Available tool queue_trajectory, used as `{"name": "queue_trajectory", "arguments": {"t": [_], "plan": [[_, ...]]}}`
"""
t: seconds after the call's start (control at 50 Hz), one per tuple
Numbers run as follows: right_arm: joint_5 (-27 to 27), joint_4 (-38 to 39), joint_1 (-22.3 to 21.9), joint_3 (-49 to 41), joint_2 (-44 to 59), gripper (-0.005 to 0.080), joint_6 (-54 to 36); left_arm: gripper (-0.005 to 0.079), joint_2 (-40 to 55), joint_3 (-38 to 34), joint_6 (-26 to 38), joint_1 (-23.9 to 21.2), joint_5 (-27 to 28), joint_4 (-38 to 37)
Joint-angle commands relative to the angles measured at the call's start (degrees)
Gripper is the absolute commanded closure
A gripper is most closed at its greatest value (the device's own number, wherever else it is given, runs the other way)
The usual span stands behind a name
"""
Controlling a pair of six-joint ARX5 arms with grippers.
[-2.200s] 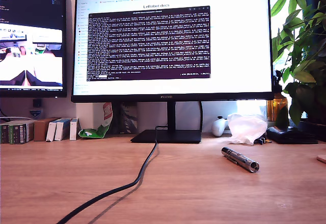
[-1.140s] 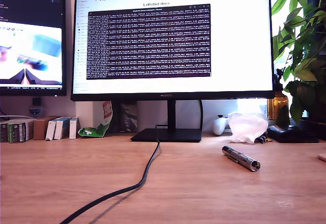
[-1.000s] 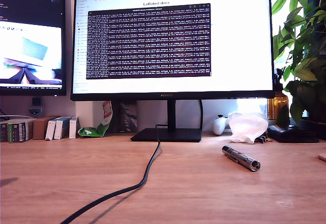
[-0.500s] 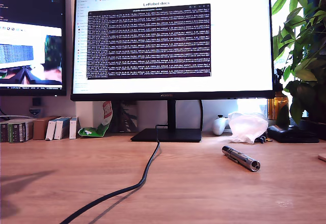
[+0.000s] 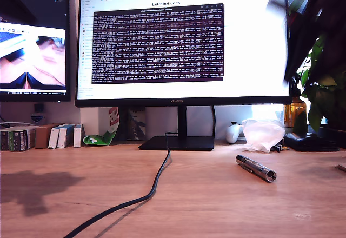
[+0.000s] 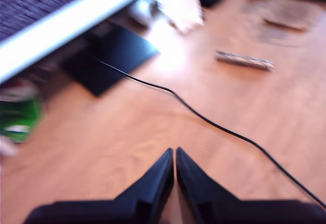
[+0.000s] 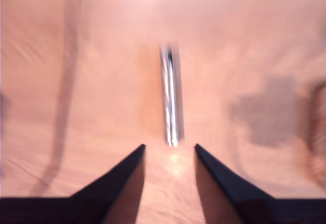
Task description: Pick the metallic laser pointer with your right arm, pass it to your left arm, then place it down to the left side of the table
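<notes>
The metallic laser pointer [image 5: 255,168] lay on the wooden table [image 5: 216,205] toward the exterior view's right, in front of a crumpled white plastic bag [image 5: 262,135] and well apart from the black cable [image 5: 146,194] that ran from the monitor stand [image 5: 177,144] across the desk. Nothing touched it.

My second gripper [image 7: 169,155] hung above the table with its two black fingers [image 7: 122,175] spread apart, the pointer [image 7: 171,95] lying lengthwise just beyond the gap between their tips; the picture was blurred. A dark smeared shape at the upper corner of the exterior view's right, in front of the houseplant [image 5: 324,86], was an arm [image 5: 313,16], though which one could not be told from that view.

My first gripper [image 6: 174,155] had its fingers [image 6: 153,183] pressed together, holding nothing, above bare wood with the cable [image 6: 219,127] passing ahead of it and the pointer [image 6: 244,60] lying well beyond, near the monitor stand [image 6: 109,56].

A large monitor [image 5: 181,43] showing terminal text stood behind, with small boxes [image 5: 40,138] lined against the wall at the exterior view's left.
</notes>
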Motion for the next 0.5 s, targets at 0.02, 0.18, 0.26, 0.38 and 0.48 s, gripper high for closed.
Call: {"name": "queue_trajectory", "arguments": {"t": [0.02,0.18,0.26,0.38,0.48], "plan": [[1.0,-0.1,2.2,1.5,4.3,0.045,-0.4,0.0766,0.8,0.0,1.3,-2.2,-0.4,0.3],[2.5,-1.5,4.8,4.9,12.0,0.0413,-0.7,0.0766,2.0,0.0,1.3,-5.9,-2.1,1.4],[2.6,-2.5,5.9,7.1,15.1,0.0413,-1.7,0.0766,2.1,0.0,1.3,-7.0,-2.7,2.1],[5.9,-4.6,7.1,10.4,19.1,0.0413,-3.3,0.0766,2.1,0.1,1.3,-8.0,-2.9,2.2],[7.1,-5.7,7.5,12.4,21.6,0.0413,-4.8,0.0766,2.1,0.1,1.3,-8.0,-3.0,2.2]]}}
